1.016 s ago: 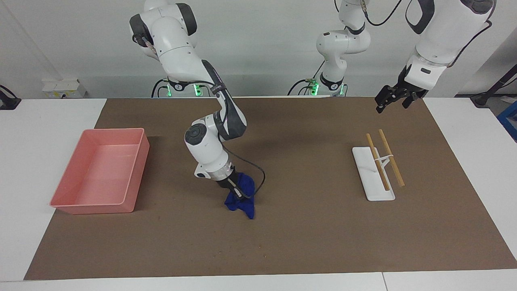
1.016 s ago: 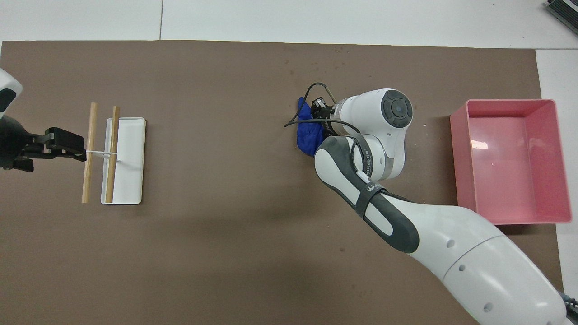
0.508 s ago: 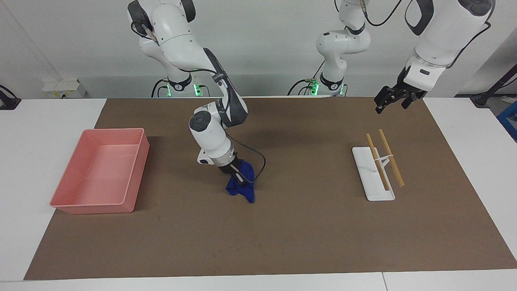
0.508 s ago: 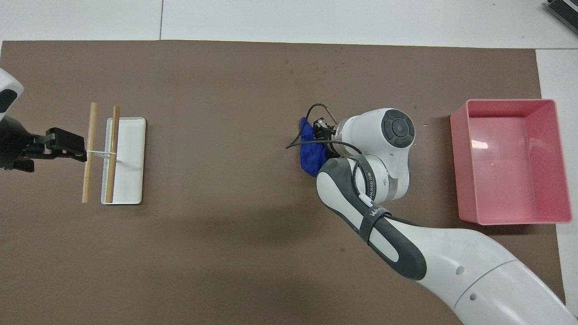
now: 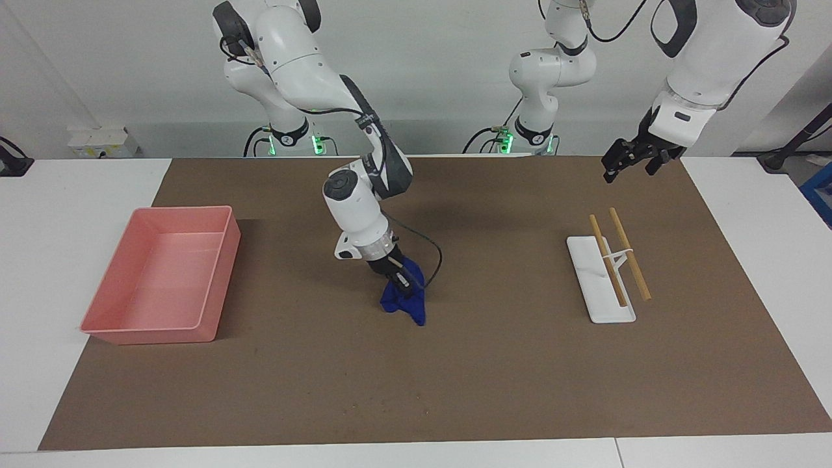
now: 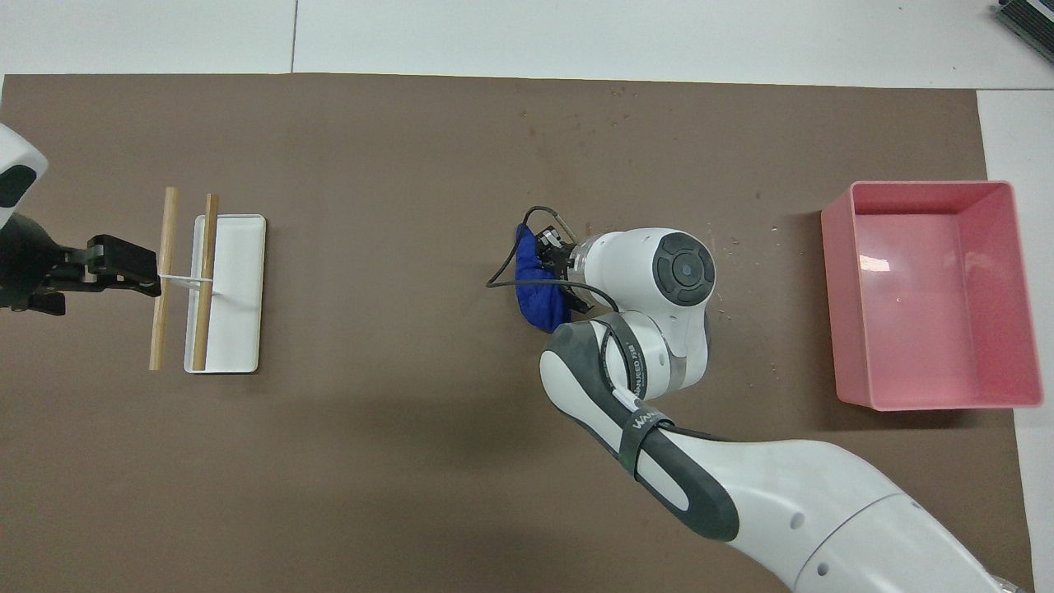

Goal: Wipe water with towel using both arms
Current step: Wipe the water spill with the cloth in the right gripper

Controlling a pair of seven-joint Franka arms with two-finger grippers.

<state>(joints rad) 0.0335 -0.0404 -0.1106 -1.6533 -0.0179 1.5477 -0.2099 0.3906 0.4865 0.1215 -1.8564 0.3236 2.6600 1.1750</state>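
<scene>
The royal-blue towel [image 5: 404, 304] is bunched in my right gripper [image 5: 398, 281], which is shut on it and presses it onto the brown mat near the table's middle. The overhead view shows the towel [image 6: 535, 284] sticking out beside the right wrist, with the gripper [image 6: 553, 272] partly hidden. I cannot make out the water smear; only tiny specks [image 6: 728, 244] dot the mat between the wrist and the pink tray. My left gripper [image 5: 632, 162] hangs open and empty in the air over the mat's edge at the left arm's end, beside the rack [image 6: 123, 268].
A white rack with two wooden sticks [image 5: 608, 276] stands toward the left arm's end [image 6: 224, 292]. An empty pink tray [image 5: 214, 273] sits toward the right arm's end [image 6: 832, 288]. The brown mat [image 5: 507, 370] covers most of the table.
My right gripper has dragged the towel across the mat, first nearer to the robots, then toward the left arm's end. The left arm has not moved.
</scene>
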